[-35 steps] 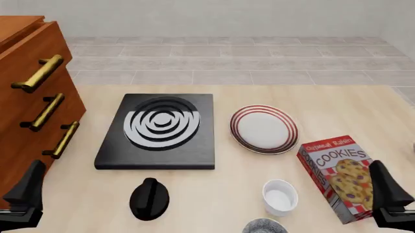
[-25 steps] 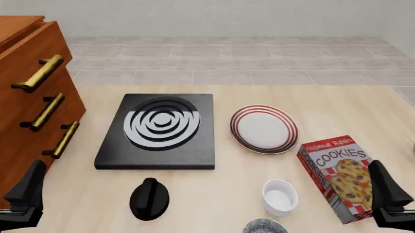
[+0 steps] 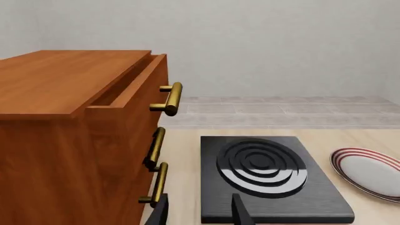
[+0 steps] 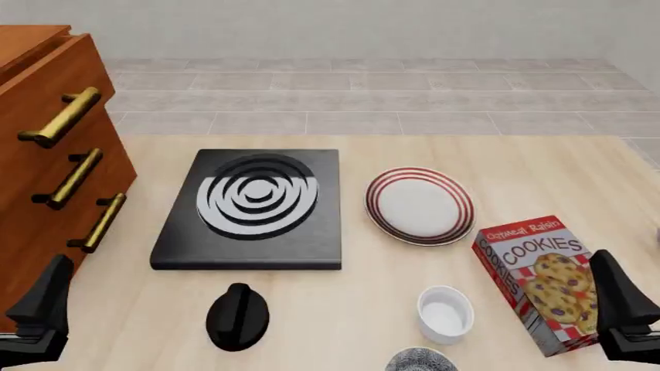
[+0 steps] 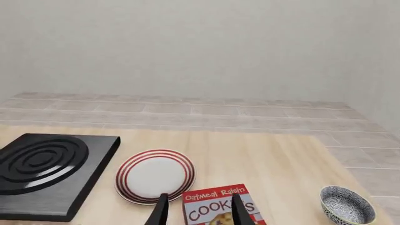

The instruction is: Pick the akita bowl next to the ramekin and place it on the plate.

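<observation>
Table (image 4: 515, 166), upright akita bowl (image 4: 421, 361)

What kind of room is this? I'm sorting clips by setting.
Likely a simulated kitchen: a black stove burner on a wooden table, a red-ringed plate, and a cookies box beside a drawer cabinet.

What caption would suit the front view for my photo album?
Two robot grippers wait at the table's near edge, facing a stove burner, red-ringed plate, cookie box, white ramekin and speckled bowl.
</observation>
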Controlling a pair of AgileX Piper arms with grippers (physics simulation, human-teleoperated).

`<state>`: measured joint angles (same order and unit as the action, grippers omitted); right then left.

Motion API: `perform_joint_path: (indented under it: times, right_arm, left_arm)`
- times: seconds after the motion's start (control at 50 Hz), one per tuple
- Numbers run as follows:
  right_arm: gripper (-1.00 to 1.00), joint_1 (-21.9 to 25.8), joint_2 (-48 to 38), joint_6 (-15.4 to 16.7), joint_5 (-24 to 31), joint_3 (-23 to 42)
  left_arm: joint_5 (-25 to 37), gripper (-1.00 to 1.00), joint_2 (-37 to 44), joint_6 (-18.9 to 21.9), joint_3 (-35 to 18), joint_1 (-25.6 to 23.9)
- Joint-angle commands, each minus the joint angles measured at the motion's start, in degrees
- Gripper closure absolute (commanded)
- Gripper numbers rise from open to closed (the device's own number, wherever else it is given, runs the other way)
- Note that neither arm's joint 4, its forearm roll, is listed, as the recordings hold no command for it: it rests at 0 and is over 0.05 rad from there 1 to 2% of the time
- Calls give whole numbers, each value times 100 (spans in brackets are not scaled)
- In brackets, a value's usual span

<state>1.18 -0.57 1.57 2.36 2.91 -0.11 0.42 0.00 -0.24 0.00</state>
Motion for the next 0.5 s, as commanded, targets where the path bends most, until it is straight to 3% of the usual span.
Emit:
perform_joint_path:
  times: [0.02, 0.3, 0.5]
  right_arm:
    - [-100, 185, -69, 129, 310, 359]
    - [-100, 445, -538, 160, 694, 1066]
    - [-100, 436, -989, 370, 761, 1454]
  left_arm:
    - [0, -100, 1, 0, 0, 0]
    - [0, -100, 1, 0, 0, 0]
    - [0, -100, 1, 0, 0, 0]
